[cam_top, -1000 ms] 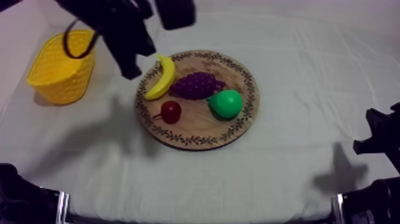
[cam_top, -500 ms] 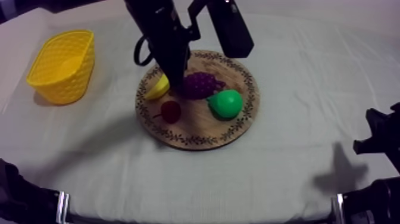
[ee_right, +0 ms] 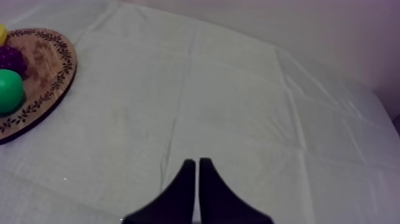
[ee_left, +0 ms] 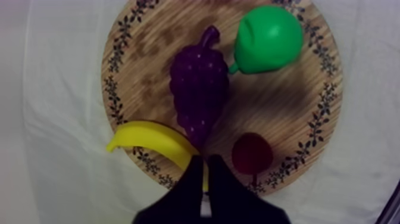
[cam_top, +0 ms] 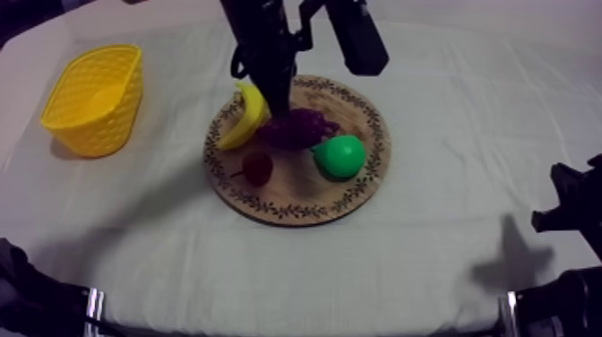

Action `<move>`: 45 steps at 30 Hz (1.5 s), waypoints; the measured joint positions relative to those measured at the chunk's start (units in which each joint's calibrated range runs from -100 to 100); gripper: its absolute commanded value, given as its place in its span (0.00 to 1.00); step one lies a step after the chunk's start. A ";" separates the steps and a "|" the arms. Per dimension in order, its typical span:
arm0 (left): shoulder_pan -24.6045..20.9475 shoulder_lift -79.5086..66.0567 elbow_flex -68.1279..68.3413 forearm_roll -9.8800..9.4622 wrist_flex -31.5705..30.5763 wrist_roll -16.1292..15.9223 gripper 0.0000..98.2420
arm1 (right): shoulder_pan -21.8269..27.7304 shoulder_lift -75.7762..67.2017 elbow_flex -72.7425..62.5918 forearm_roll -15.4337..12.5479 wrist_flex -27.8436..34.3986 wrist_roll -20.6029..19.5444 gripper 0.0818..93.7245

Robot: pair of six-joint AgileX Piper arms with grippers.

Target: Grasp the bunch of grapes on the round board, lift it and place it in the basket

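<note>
Above the board (ee_left: 149, 59), the left end effector (ee_left: 203, 158) points down near the grapes (ee_left: 199, 89), closed on nothing.

Grapes (cam_top: 296, 128) on board (cam_top: 297, 190) btwn banana (cam_top: 246, 116) & pear (cam_top: 340, 156); basket (cam_top: 90, 125) left.

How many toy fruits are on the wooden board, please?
4: banana at the board's rim nearest the basket, bunch of grapes central, pear beside it, small red fruit near the front rim.
</note>
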 measured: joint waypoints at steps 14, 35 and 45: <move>0.66 2.22 -1.29 -0.20 -1.53 0.04 0.60 | 0.00 0.00 0.00 0.00 0.00 0.01 0.00; -0.31 10.04 -1.07 0.16 -3.76 0.24 0.92 | 0.00 0.00 0.00 0.00 0.00 0.01 0.00; -0.44 15.98 -5.45 -0.19 -4.98 0.07 0.95 | 0.00 0.00 0.00 0.00 0.00 0.01 0.00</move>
